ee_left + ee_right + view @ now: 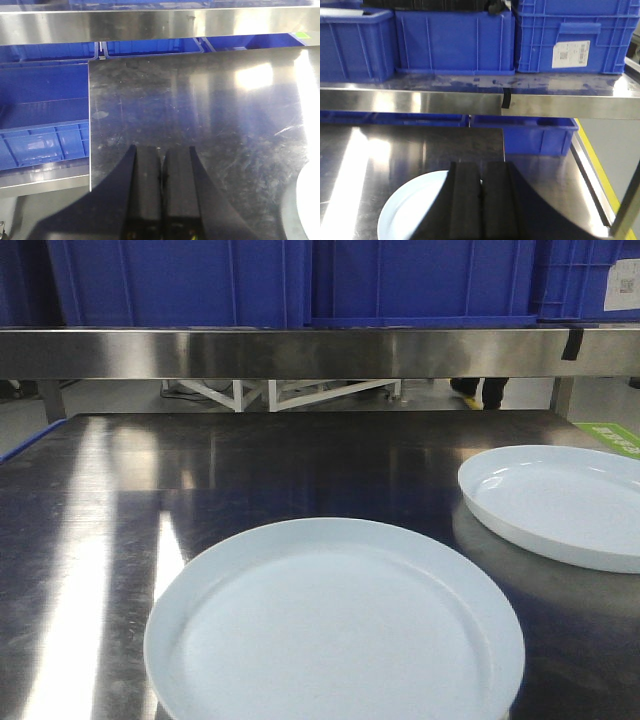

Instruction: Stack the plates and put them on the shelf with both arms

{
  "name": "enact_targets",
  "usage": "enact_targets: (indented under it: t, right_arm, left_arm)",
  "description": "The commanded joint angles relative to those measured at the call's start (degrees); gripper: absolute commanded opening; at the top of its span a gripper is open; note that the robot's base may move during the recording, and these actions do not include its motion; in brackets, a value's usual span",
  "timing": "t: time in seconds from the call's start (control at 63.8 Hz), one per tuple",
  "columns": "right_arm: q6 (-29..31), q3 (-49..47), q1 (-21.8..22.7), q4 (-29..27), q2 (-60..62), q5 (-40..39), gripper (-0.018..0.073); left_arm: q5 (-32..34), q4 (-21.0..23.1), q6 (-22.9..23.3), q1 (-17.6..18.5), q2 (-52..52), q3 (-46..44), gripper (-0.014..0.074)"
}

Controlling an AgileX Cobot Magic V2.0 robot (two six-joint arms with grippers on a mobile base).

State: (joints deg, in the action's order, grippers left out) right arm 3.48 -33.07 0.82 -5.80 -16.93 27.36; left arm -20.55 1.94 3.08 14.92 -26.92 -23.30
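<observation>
In the front-facing view, the near plate [335,625] is lying flat on the counter [120,500] at the middle of its front edge. The right plate [560,505] is sitting flat toward the counter's right edge, apart from the first and farther back. The shelf [300,350] is running along the counter's back edge above both plates, with a black tape mark [572,342] near its right end. Blue crates [300,280] are standing on it. Neither gripper is showing here.

In the left wrist view, the left gripper [162,150] is hanging over bare counter [210,100] near its left edge. Its jaws are pressing together, pad against pad, with nothing between them. A sliver of a white plate [306,210] is showing at the lower right, well clear of the fingers; I cannot tell which plate it is. The shelf's front band [150,25] is crossing the top, and blue crates [45,120] are sitting beyond the counter's left edge.

In the right wrist view, the right gripper [481,167] is hovering with its jaws closed on nothing. A plate [410,210] is lying on the counter [395,150] below and to the left of it, partly hidden by the fingers; they are not touching it. The shelf [420,100] is spanning the picture ahead, carrying its tape mark [506,98] and blue crates [455,40].
</observation>
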Motion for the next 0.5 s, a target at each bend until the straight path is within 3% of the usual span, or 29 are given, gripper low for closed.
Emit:
enact_targets:
  t: [0.0, 0.267, 0.486]
  right_arm:
    - [0.4, -9.6, 0.4, 1.2, -8.3, 2.1, 0.0057]
    - [0.4, -29.5, 0.4, 1.8, -35.0, 22.3, 0.006]
    - [0.4, -31.5, 0.6, 5.8, -49.8, 26.1, 0.0074]
  left_arm:
    - [5.0, 0.6, 0.5, -0.2, -0.1, -1.6, 0.0084]
    - [5.0, 0.7, 0.5, -0.2, -0.1, -1.6, 0.0084]
    - [5.0, 0.7, 0.5, -0.2, -0.1, -1.6, 0.0084]
